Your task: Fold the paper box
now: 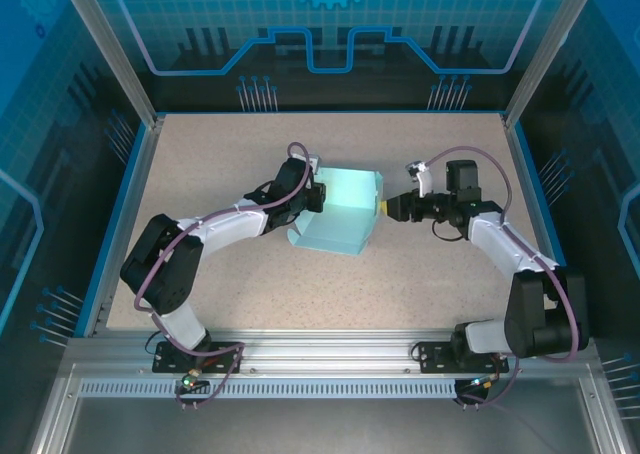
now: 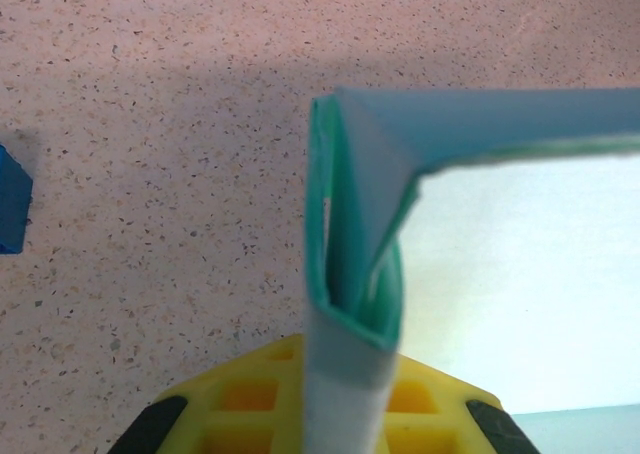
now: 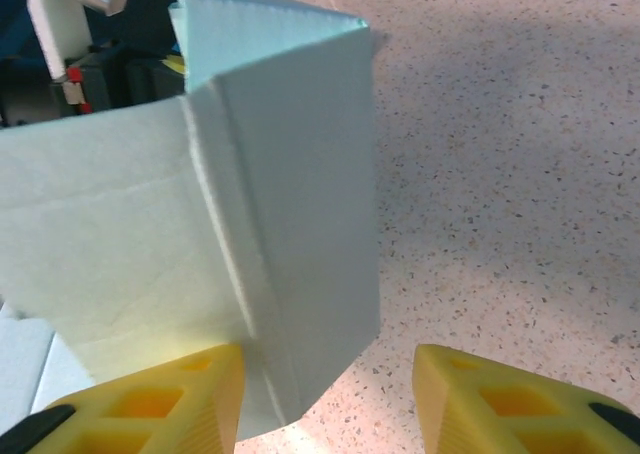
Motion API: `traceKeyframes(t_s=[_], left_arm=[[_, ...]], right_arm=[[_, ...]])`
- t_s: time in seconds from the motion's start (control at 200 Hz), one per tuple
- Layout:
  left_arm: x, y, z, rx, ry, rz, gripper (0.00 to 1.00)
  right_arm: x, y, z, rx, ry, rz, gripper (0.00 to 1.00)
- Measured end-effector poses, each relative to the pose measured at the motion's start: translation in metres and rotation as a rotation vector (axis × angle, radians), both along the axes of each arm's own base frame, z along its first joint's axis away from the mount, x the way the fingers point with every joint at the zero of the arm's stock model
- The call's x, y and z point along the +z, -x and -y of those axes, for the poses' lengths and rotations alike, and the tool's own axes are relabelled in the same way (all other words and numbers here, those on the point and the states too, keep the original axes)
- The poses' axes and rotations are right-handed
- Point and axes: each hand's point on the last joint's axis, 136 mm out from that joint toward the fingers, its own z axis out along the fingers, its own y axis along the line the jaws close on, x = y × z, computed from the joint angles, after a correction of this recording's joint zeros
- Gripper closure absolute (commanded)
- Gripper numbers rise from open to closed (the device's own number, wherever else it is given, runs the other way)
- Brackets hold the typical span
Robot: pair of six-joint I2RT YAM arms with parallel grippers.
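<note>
Near edge: both arm bases on the rail. The left arm and right arm reach in over the speckled table toward the middle.

Left gripper is clamped on the paper box, at its left side. The left wrist view has a doubled-over fold of the pale teal paper pinched between the yellow fingers, standing upright, with a wall bending off to the right.

Right gripper sits just at the box's right side with its jaws apart, gripping nothing. In the right wrist view the raised corner wall hangs by one yellow finger; cannot tell if it touches. Bare table shows in the gap.

The box is mid-table between the two grippers, partly folded, walls up on the far and right sides, near flap flat.

A dark blue block lies on the table left of the fold, well apart.
</note>
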Motion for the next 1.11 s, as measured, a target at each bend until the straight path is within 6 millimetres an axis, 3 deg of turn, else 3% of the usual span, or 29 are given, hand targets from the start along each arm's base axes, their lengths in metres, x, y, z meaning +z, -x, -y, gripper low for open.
traceKeyframes(t_s=[0.305, 0.735, 1.106], left_arm=[[0.000, 0.000, 0.001, -0.005, 0.003, -0.002, 1.00], [0.000, 0.003, 0.006, -0.029, 0.023, -0.013, 1.00], [0.000, 0.004, 0.006, -0.033, 0.025, -0.016, 1.00]], right_arm=[[0.007, 0.006, -0.004, 0.057, -0.062, -0.001, 0.46], [0.017, -0.028, 0.004, 0.066, -0.098, 0.018, 0.57], [0.016, -0.025, -0.010, 0.088, -0.044, 0.033, 0.54]])
